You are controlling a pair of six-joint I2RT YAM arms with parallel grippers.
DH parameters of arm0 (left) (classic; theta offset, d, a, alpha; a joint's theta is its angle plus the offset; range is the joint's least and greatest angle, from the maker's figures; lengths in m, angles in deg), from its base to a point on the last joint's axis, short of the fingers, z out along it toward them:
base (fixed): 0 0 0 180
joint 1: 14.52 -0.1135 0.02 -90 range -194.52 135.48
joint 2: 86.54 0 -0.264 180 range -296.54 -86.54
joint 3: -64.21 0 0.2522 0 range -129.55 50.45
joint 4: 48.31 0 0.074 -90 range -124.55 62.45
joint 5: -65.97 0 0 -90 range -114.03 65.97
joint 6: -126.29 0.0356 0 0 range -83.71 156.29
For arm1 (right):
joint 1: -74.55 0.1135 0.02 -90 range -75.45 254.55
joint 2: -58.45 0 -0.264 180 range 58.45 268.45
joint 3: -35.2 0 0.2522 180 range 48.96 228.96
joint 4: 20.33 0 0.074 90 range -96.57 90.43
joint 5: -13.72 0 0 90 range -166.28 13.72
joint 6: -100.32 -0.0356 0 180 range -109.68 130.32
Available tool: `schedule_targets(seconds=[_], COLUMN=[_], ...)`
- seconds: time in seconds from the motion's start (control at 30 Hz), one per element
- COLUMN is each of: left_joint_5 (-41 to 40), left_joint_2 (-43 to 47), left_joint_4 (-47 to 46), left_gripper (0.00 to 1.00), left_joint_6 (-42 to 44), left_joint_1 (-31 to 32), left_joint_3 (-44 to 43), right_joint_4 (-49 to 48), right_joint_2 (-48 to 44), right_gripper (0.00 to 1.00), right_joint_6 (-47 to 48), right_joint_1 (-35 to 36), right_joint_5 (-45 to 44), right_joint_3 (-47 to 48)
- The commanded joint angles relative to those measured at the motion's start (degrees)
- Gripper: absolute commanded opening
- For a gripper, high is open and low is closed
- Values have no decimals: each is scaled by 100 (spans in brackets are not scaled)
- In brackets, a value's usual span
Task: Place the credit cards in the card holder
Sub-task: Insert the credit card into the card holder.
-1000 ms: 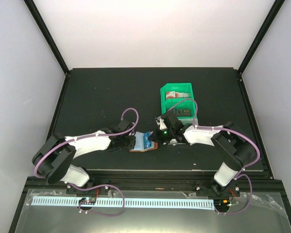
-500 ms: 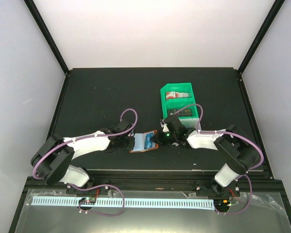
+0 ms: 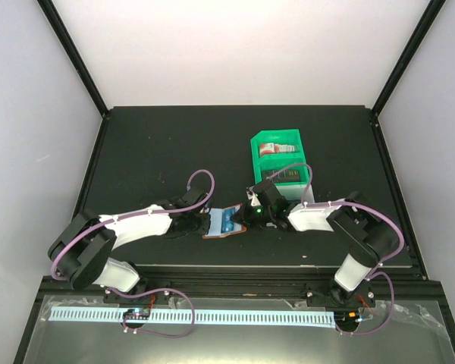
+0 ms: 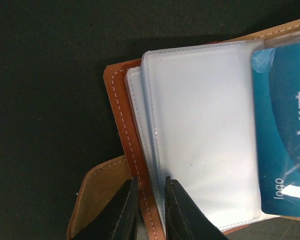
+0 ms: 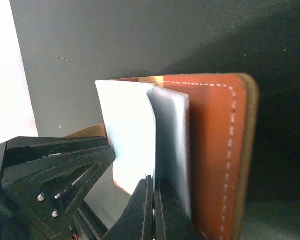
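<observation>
The brown leather card holder (image 3: 221, 226) lies open between both grippers. In the left wrist view its clear sleeves (image 4: 200, 130) fan out, and a blue credit card (image 4: 285, 140) sits in the right sleeve. My left gripper (image 4: 151, 210) is shut on the holder's stitched left edge (image 4: 121, 125), beside the snap tab (image 4: 97, 195). My right gripper (image 5: 154, 210) is pinched shut on a clear sleeve (image 5: 135, 130), which stands upright next to the brown cover (image 5: 215, 150). In the top view the left gripper (image 3: 205, 222) and right gripper (image 3: 247, 215) flank the holder.
A green divided tray (image 3: 255, 148) stands behind the right arm, holding a red-and-white card (image 3: 277, 148) and a dark card (image 3: 286, 174). The left gripper's black body (image 5: 45, 175) fills the lower left of the right wrist view. The table is a black mat.
My right gripper has moved left and down onto the holder and lifted a sleeve page upright. Less of the blue card shows from above. The left arm has stayed put.
</observation>
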Motion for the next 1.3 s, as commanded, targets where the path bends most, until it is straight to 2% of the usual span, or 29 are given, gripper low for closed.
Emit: schedule_targets(seconds=[0.0,0.43,0.73,0.9,0.97,1.13,1.27], left_joint_5=[157,215,249,237,232,236,320], left_joint_2=[-72,-73,-48,13,59,132,88], left_joint_4=[108,56,23,29,41,33,-49], left_gripper=[16,18,23,24,25,27,27], left_joint_6=[-21,-16,-21,-30,-34,-23,-21], left_joint_1=[7,14,8,8,7,12,8], left_joint_3=[144,154,162,171,154,118,110], right_joint_4=[-79,-72,-159,42,314,1318,2103], right_joint_2=[239,674,913,869,707,333,347], right_gripper=[1,4,7,14,21,38,42], right_joint_6=[66,347,211,326,442,693,912], right_joint_1=[54,174,345,374,389,444,576], right_joint_5=[3,-14,121,-25,-213,-645,-1097], right_joint_3=[154,276,430,592,632,899,1272])
